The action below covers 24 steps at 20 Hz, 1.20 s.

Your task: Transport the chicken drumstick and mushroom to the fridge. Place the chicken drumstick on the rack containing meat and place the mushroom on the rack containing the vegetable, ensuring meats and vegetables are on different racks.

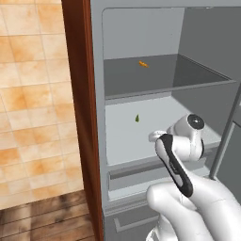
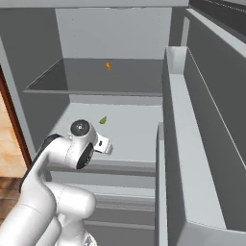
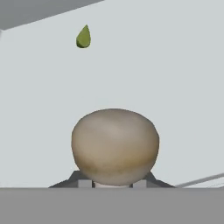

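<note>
- Mushroom (image 3: 115, 146) sits clamped between my fingers, its pale brown cap bulging up just ahead of my palm and hiding the tips that pinch it.
- My gripper (image 3: 114, 183) is closed on it; in the hand view the dark fingers show as no more than slivers at either side of the cap's base.
- Step in hand, as I judge it: carrying the mushroom onto the rack that holds the vegetable. The chicken drumstick I cannot make out from here, so I won't say where it lies.
- Ahead of my hand and a little to one side lies a small green vegetable (image 3: 83, 36) on the lower rack (image 1: 141, 136), well apart from what I hold.
- Above my hand, on the upper rack (image 1: 160, 75), rests a small orange item (image 1: 143, 64); too small for me to name, though it may be the meat.
- The next move, I think, calls for lowering the mushroom until it rests on the lower rack's pale floor, short of the green piece, and only then letting my fingers part.
- My arm (image 1: 175, 164) reaches forward from the base into the open fridge (image 2: 115, 33), wrist bent so the hand points inward over the front of the lower rack, with the fridge door (image 2: 192, 144) standing open off to the side.
</note>
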Motion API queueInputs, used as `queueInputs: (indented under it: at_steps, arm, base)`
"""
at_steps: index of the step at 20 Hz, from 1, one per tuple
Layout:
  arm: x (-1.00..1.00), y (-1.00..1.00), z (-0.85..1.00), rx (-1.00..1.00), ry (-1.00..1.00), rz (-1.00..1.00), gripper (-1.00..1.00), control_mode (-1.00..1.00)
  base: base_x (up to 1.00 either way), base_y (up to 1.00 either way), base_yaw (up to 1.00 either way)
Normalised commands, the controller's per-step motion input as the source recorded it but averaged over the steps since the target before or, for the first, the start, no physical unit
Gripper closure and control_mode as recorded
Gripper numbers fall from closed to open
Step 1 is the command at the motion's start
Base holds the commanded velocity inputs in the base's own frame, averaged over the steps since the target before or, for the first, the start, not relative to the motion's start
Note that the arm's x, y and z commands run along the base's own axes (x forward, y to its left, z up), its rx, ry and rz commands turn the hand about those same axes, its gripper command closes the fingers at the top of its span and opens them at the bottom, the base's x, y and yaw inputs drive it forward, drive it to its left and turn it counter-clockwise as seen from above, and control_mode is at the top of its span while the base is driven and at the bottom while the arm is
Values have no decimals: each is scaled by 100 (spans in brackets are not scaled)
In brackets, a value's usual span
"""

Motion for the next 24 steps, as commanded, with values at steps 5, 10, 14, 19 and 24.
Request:
queueInputs:
  at_steps: [5, 10, 14, 19, 24]
  arm:
    - [11, 0, -30, 0, 0, 0, 100, -100]
    - [2, 0, -47, 0, -2, 0, 100, -100]
    - [8, 0, -47, 0, -3, 0, 100, -100]
    - [30, 0, -56, 0, -2, 0, 100, -100]
    - [46, 0, -54, 0, -4, 0, -100, -100]
  base:
    - [0, 0, 0]
    - [0, 0, 0]
    - [0, 0, 0]
    - [0, 0, 0]
    - [0, 0, 0]
